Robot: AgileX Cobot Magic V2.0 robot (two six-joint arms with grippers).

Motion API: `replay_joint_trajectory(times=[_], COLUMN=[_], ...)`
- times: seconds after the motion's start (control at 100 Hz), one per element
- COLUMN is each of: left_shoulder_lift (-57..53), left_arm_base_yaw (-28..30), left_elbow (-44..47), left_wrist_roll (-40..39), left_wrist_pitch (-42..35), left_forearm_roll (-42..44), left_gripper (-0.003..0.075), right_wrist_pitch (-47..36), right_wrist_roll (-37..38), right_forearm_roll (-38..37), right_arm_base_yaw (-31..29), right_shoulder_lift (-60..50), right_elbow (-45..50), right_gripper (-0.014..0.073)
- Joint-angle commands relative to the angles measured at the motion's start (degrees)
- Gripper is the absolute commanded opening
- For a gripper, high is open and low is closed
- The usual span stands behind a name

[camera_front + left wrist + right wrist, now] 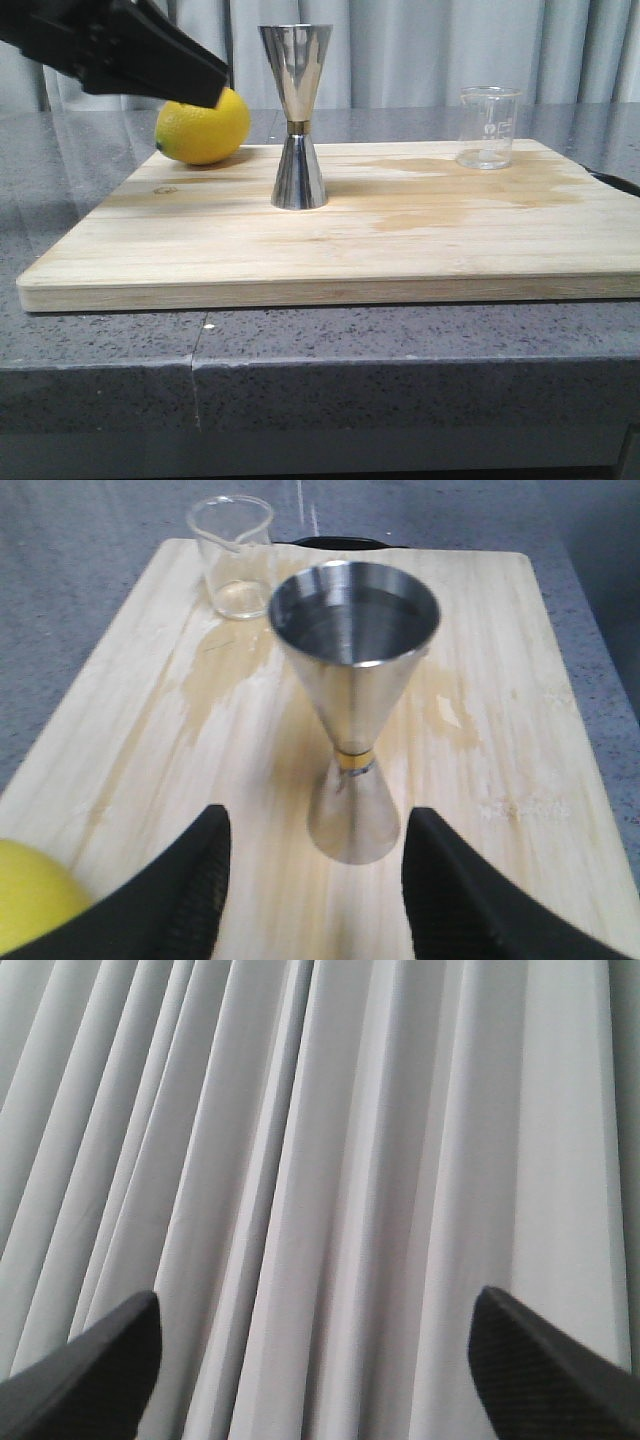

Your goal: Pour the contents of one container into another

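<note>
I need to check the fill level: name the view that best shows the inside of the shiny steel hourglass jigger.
Left wrist view: it looks down into the shiny steel hourglass jigger, showing liquid inside. Front view shows only its side; right wrist view shows only curtain.

Dark grey speckled countertop (110, 350), with a visible seam running down the front edge. Sitting flat on it, a big pale wooden cutting board (300, 255), covering most of the surface. On the board: steel hourglass jigger (297, 115) upright around the middle, gold band at the waist, looks like clear liquid in the top cone from the left wrist view. Small clear glass beaker (488, 127) upright near the far right corner, well apart from the jigger. Lemon (203, 125) near the far left corner. Darker wet-looking stains (450, 195) spread across the wood between jigger and beaker.
</note>
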Motion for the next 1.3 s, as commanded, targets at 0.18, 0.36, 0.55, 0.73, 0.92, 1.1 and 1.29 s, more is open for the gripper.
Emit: replay_joint_trajectory(times=[0.18, 0.36, 0.55, 0.73, 0.92, 1.1, 1.29], left_shoulder_lift=[-9.4, -17.2, -29.5, -43.6, -58.8, -71.8, -81.4], left_arm_base_yaw=[6.4, 9.7, 14.4, 21.9, 25.7, 25.7, 25.7], left_elbow=[-1.2, -2.9, -5.1, -4.8, 2.2, 16.7, 35.7], left_wrist_roll=[-3.1, -8.2, -17.5, -29.0, -30.0, -31.9, -33.0], left_wrist_pitch=[5.6, 4.5, -9.4, -35.3, -49.5, -50.6, -52.8], left_forearm_roll=[-5.4, -10.4, -13.3, -11.4, -11.6, -12.7, -13.3], left_gripper=[0.0356, 0.0356, 0.0356, 0.0332, 0.0271, 0.0261, 0.0262], right_wrist_pitch=[-2.6, 1.5, 11.0, 17.9, 21.9, 29.2, 36.1], right_wrist_roll=[-2.7, -13.0, -23.3, -35.7, -51.7, -63.0, -64.5], right_forearm_roll=[0.2, 7.6, 17.6, 28.0, 44.5, 54.8, 55.2], right_arm_base_yaw=[-0.3, -0.3, -0.3, -0.3, -0.3, -0.3, -0.3], right_shoulder_lift=[-1.3, -3.5, -9.5, -16.3, -21.4, -25.2, -34.1], right_elbow=[-1.3, -1.3, -1.3, -1.3, -1.3, -0.9, 4.3], right_gripper=[0.0562, 0.0562, 0.0562, 0.0562, 0.0562, 0.0562, 0.0562])
